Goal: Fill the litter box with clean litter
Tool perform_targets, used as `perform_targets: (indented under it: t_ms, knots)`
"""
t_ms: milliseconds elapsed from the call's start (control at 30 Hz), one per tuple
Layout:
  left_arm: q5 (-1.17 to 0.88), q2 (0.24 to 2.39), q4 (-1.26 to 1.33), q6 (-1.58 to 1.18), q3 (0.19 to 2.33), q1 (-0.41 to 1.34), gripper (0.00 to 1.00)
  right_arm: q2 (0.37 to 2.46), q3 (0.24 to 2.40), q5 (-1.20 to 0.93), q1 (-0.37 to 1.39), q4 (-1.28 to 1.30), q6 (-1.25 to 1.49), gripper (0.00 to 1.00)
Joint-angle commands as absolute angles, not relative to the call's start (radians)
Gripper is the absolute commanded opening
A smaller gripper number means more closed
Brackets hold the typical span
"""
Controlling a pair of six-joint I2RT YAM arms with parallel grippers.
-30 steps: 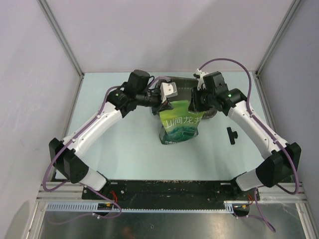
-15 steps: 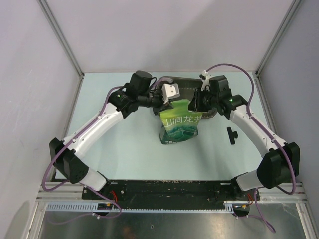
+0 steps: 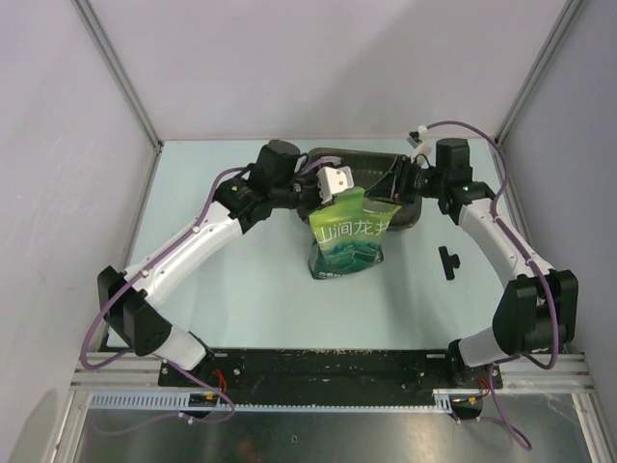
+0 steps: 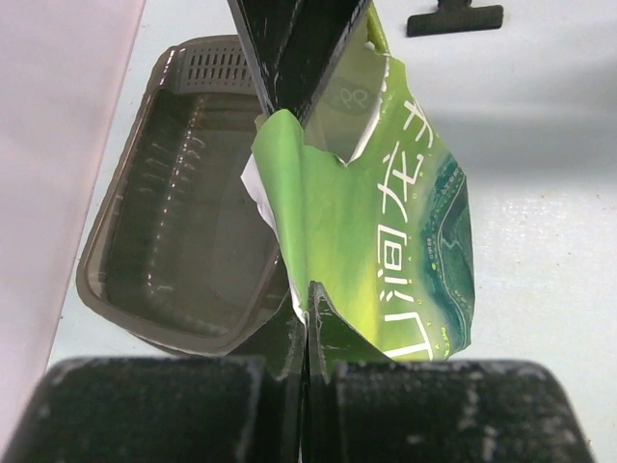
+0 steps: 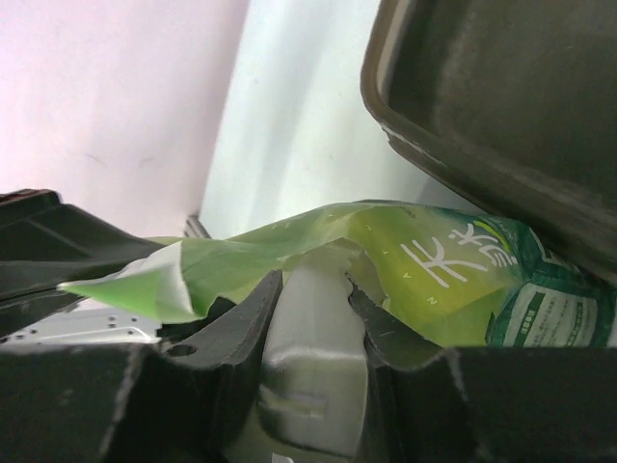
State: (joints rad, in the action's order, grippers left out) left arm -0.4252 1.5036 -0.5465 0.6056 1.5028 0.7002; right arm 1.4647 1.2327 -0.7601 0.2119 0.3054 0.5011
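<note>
At the far side of the pale table (image 3: 241, 280), just before the bare shallow dark grey-brown plastic litter box (image 3: 359, 164), pinching the green printed pouch (image 3: 349, 246) by its torn top, left gripper (image 4: 307, 294) and right gripper (image 5: 314, 285) both clamped on it, with no clean litter poured yet.

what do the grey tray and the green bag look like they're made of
The litter box looks like moulded hard plastic, dark grey-brown, slightly glossy: light glints on its ribbed floor and the rim keeps a rounded shape. The bag looks like thin printed film, glossy green outside, probably pale-lined: it creases softly and its torn edge shows a lighter inside.
</note>
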Motion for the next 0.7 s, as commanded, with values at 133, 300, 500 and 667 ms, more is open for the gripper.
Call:
perform_targets:
  t_ms: [133,300,500,667]
  knots:
    - [-0.37,1.516,-0.52,0.666,1.546,0.706,0.0,1.447,1.206,-0.919,0.092,0.078,0.701,0.0]
    - [-0.364,1.52,-0.518,0.676,1.565,0.71,0.0,1.428,1.198,-0.962,0.052,0.064,0.759,0.0]
    - [-0.373,1.496,-0.519,0.673,1.546,0.716,0.0,1.405,1.197,-1.003,0.019,0.066,0.798,0.0]
    - [-0.371,1.479,-0.52,0.652,1.539,0.716,0.0,1.387,1.197,-1.037,-0.049,0.083,0.842,0.0]
